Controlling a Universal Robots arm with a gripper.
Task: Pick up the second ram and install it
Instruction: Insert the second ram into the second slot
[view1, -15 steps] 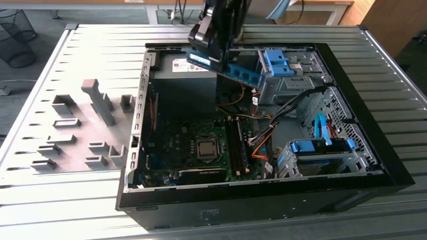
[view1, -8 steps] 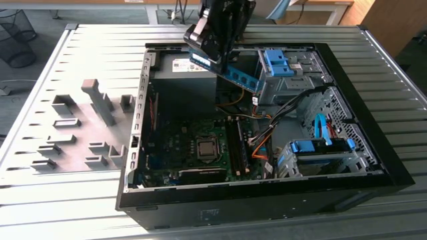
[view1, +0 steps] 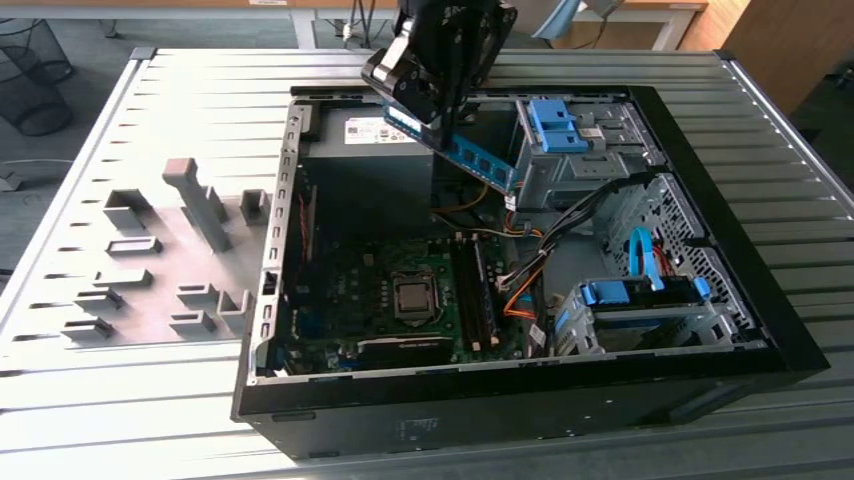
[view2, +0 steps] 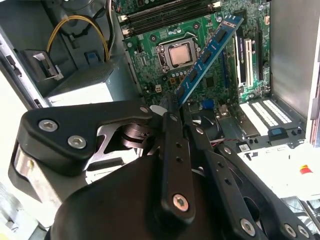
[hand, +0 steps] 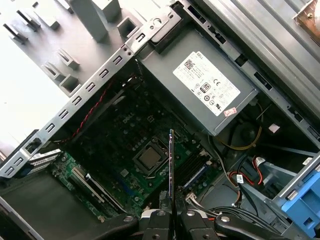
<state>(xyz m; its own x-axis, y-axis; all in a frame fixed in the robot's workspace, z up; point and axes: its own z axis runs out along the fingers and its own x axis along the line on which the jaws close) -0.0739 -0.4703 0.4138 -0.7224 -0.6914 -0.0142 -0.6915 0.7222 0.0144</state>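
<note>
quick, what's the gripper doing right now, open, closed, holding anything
Gripper: closed on the second ram, gripping the stick near its middle, held in the air above the open computer case.

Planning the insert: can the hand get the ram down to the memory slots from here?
Probably yes. The hand holds the ram above the open case, and nothing visibly sits between it and the memory slots; orange cables lie beside them.

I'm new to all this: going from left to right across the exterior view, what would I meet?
Wire wastebasket → grey holder blocks → motherboard → blue drive caddy.
</note>
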